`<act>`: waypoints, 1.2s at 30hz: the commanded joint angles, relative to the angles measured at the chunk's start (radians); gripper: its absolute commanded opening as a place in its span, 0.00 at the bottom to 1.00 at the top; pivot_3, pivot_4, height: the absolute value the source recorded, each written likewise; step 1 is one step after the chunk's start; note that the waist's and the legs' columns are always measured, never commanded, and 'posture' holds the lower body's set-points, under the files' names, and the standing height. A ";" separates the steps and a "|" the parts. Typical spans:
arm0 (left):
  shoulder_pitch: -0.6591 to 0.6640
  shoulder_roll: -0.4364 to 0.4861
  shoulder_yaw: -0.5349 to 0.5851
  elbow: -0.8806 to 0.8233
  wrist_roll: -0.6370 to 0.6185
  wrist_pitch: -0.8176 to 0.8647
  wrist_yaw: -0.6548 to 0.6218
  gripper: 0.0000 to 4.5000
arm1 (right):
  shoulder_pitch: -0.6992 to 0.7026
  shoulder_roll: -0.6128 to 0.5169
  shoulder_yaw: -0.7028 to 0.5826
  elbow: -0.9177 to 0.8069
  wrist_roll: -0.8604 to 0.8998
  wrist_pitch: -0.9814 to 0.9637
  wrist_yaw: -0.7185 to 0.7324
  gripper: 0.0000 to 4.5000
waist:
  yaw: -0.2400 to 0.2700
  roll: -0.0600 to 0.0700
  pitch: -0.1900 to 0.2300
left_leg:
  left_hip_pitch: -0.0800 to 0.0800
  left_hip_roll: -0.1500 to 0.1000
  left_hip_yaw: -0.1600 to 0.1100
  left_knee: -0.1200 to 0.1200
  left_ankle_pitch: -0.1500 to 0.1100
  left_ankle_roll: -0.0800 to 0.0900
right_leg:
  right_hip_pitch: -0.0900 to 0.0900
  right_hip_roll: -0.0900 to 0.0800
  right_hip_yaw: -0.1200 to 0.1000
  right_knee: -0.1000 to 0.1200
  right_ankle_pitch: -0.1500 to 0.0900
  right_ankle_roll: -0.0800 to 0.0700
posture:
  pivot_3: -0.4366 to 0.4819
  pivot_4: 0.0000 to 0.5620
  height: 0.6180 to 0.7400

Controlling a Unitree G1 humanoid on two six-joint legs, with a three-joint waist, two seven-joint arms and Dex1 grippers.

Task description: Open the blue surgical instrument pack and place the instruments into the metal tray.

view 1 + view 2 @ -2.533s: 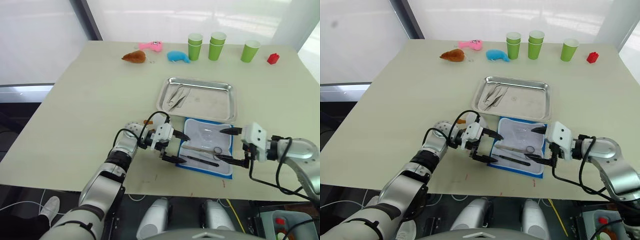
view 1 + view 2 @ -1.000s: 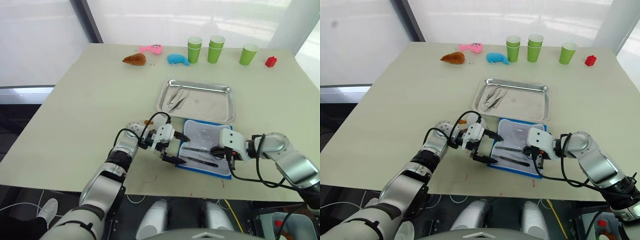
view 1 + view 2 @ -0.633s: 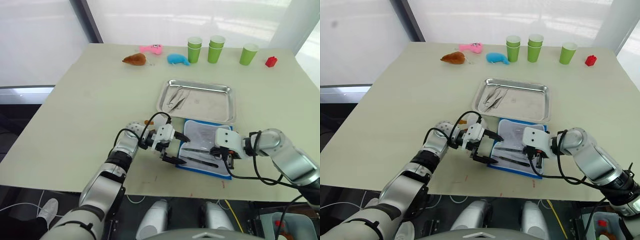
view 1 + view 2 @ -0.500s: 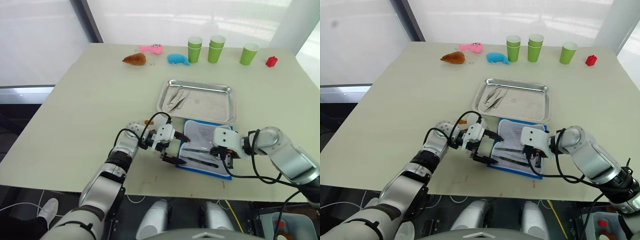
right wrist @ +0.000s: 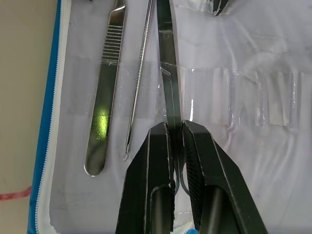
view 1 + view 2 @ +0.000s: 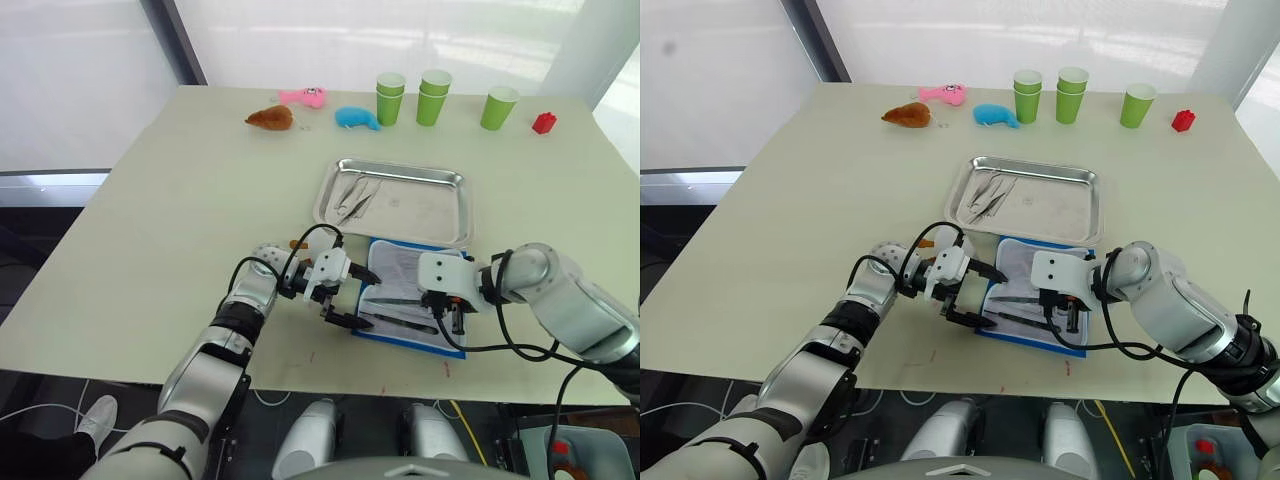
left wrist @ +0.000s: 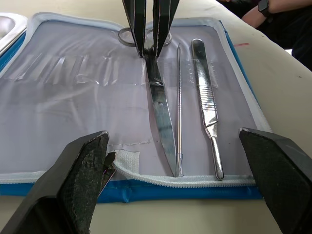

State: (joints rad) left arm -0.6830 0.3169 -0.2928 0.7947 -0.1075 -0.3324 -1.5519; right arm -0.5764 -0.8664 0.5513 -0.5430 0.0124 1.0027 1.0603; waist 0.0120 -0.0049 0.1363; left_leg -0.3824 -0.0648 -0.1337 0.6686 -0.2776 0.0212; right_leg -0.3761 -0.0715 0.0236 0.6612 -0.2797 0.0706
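One blue pack (image 6: 405,292), lying open. Three tools in it: one pair of scissors (image 7: 160,117), one thin probe (image 7: 178,105), one flat handle (image 7: 206,105). One metal tray (image 6: 440,210) holding a small cluster of tools (image 6: 354,195), count unclear. One table (image 6: 180,220). Green cups: two stacks of two (image 6: 390,96) (image 6: 433,94) plus one single (image 6: 497,106), five cups total. Three soft toys: one brown (image 6: 269,118), one pink (image 6: 303,96), one blue (image 6: 356,118). One small red thing (image 6: 544,122).
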 commanded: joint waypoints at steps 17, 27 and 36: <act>0.056 -0.011 -0.098 0.048 0.107 0.049 -0.016 1.00 | -0.018 -0.113 -0.050 -0.070 0.036 -0.010 0.019 0.01 | 0.003 0.000 0.000 | -0.001 -0.001 0.000 0.000 0.000 0.000 | 0.000 -0.001 -0.001 0.000 0.000 0.000 | 0.48 0.27 1.00; 0.063 -0.010 -0.099 0.040 0.107 0.057 -0.017 1.00 | -0.014 -0.172 -0.073 -0.067 0.052 -0.022 0.028 0.01 | 0.003 0.001 0.000 | -0.001 -0.001 0.000 0.000 0.000 0.000 | 0.000 -0.001 -0.001 -0.001 0.000 0.000 | 0.48 0.27 1.00; 0.066 -0.012 -0.101 0.035 0.109 0.063 -0.017 1.00 | 0.018 -0.237 -0.102 -0.050 0.069 -0.053 0.032 0.01 | 0.003 0.001 0.001 | -0.001 -0.001 -0.001 0.000 0.000 0.000 | 0.000 -0.001 -0.001 -0.001 0.000 0.000 | 0.48 0.27 1.00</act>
State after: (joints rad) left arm -0.6788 0.3113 -0.2936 0.7751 -0.0967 -0.3110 -1.5473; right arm -0.5551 -1.0842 0.5054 -0.5796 0.0842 0.9665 1.0939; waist 0.0150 -0.0039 0.1369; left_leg -0.3836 -0.0654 -0.1343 0.6686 -0.2777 0.0213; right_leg -0.3761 -0.0728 0.0224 0.6597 -0.2799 0.0710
